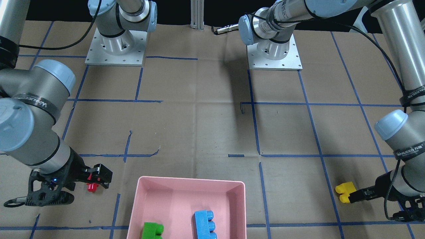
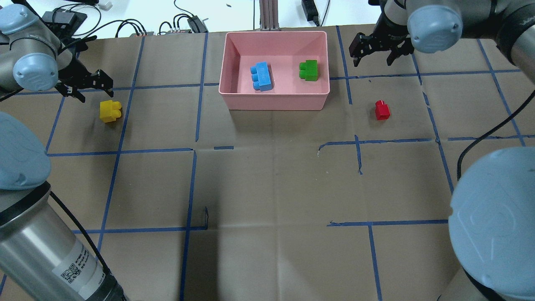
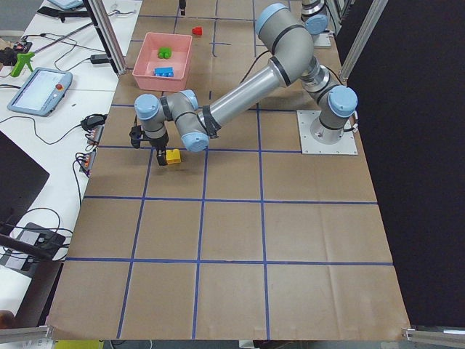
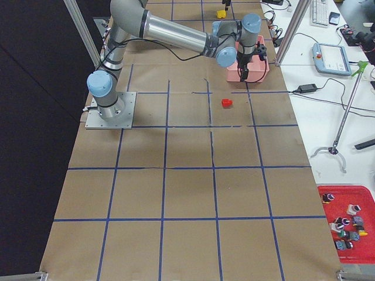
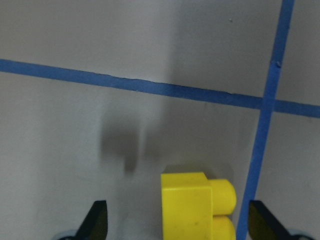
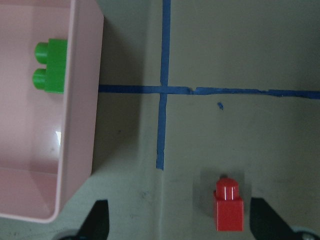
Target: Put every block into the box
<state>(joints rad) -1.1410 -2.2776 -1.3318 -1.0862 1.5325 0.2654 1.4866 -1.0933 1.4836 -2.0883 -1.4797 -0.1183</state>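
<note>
Blue block (image 2: 262, 76) and green block (image 2: 308, 70) lie in the box (image 2: 276, 104). Your left gripper (image 2: 94, 90) hangs wide over the yellow block (image 2: 110, 111), and your right gripper (image 2: 373, 58) is wide near the red block (image 2: 382, 110) (both on the table (image 2: 271, 188)). Next, lower and close.

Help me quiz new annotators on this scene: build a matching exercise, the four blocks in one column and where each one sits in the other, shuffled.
1. green block
2. light-blue block
3. red block
4. yellow block

A. on the table by the left gripper
B. in the box, toward the robot's left
C. on the table by the right gripper
D. in the box, toward the robot's right

Pairs: 1-D, 2-B, 3-C, 4-A.
</note>
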